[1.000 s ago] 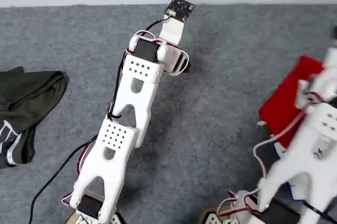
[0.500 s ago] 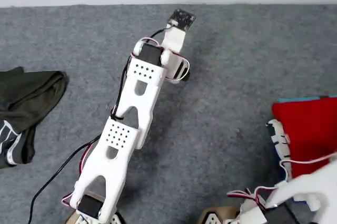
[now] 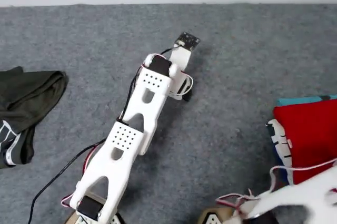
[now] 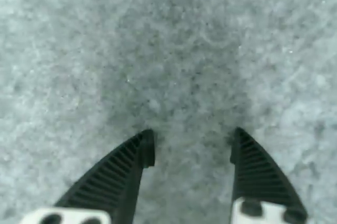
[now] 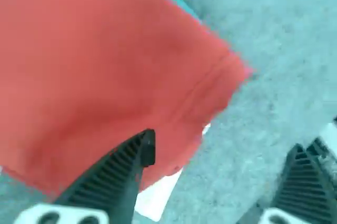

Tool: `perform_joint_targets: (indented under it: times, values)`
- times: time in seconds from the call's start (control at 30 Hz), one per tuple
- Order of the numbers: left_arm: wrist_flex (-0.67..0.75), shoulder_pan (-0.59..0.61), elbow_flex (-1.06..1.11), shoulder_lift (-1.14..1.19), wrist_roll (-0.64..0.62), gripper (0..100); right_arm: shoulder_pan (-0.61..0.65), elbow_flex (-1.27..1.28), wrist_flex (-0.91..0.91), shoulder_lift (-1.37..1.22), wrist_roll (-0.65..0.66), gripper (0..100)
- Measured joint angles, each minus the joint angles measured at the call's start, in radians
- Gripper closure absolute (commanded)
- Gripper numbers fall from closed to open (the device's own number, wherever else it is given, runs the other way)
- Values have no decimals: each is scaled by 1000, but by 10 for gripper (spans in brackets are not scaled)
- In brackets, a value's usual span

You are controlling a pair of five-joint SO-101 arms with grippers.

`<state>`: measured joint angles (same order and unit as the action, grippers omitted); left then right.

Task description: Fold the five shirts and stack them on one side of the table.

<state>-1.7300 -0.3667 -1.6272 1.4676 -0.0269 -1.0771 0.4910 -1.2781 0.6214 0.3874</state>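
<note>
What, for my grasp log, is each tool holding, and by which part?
Nothing is held. The left tool is open over the grey table; the right tool is open over the red shirt at its edge, not closed on it.

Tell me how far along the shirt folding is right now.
Partly done. A folded red shirt tops a stack at the right edge of the table, with a teal shirt and a striped shirt showing beneath. Nothing is in hand: the left gripper is open over bare table, the right gripper open above the red shirt. Left to do: the dark shirt lies crumpled at the opposite edge, unfolded.
</note>
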Motion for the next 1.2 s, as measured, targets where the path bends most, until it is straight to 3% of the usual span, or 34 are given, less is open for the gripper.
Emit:
perform_joint_targets:
  times: [0.2,0.37,0.7,1.2]
  values:
    - [0,-2,0,0,0,764,9,11,-35,311,-2,615]
    - [0,-2,0,0,0,764,107,78,-86,446,-2,615]
    - [0,-2,0,0,0,764,404,126,-164,491,41,615]
    - [0,-2,0,0,0,764,465,172,-164,491,48,615]
